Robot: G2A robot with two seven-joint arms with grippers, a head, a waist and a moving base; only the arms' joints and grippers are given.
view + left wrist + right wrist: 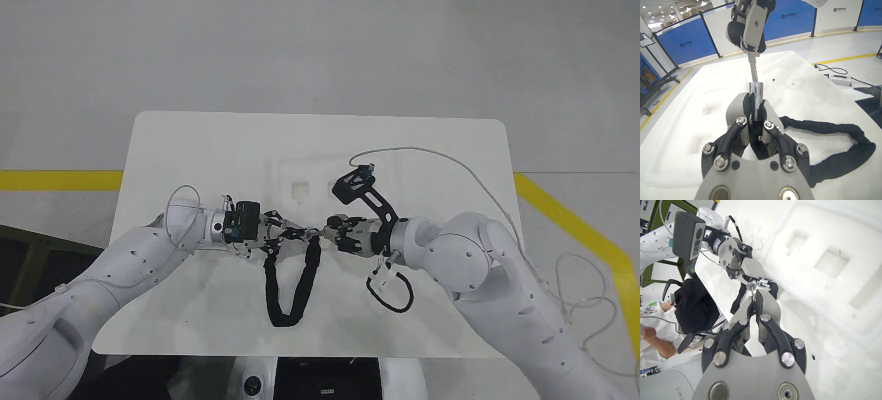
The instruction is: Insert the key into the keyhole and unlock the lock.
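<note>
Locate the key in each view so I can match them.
Top view: key mid-table, at the right tool's tip.
Left wrist view: key hanging from that tool, tip at the lock cylinder.
Right wrist view: key pinched in that tool, tip at the cylinder.
Shared landmark: black sleeved chain.

The tip of the key [754, 70] is sitting hidden inside the lock [756, 89], depth unclear, and its head is hiding inside the right gripper [751, 49].
</note>
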